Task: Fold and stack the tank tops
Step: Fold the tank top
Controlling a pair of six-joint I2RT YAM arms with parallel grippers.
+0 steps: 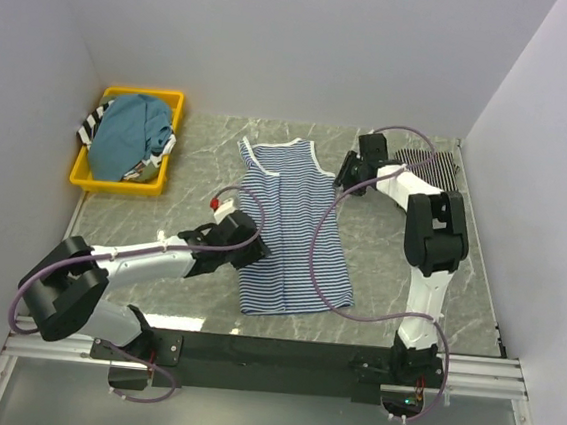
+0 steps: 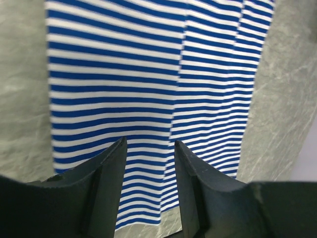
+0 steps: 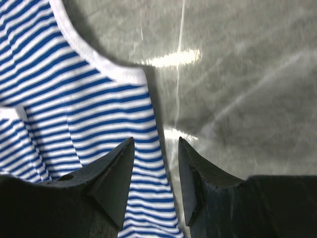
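Striped top (image 1: pixel 286 238) lies flat at the centre of the desk (image 1: pixel 132 223), straps toward the top of the frame and hem toward the bottom. A lengthwise crease down its middle suggests one side is already turned in. Your left fingers (image 2: pixel 121 148) hover low at its left edge, below the middle, narrowly parted with nothing between them. Your right fingers (image 3: pixel 128 146) are at its upper right, parted about as much and empty. They straddle the cloth's side edge just below the white-trimmed armhole.

I judge the step in hand to be the next fold of this top. To do it well, grip at the edge, not in the middle of the panel. Bring the left fingers out to the border so that one finger can slip under the cloth. Lower the right fingers until the under one touches the desk, then close on the edge they straddle. Check in each wrist view that every layer is caught. Lift both ends only just off the desk and carry them across at one pace so the stripes stay parallel. Lay the edge down before you let go. The fabric looks thin and limp, so a one-sided pull would likely skew it.

More tops, a teal top (image 1: pixel 130 137) uppermost, sit in the yellow bin (image 1: pixel 120 187) at upper left.
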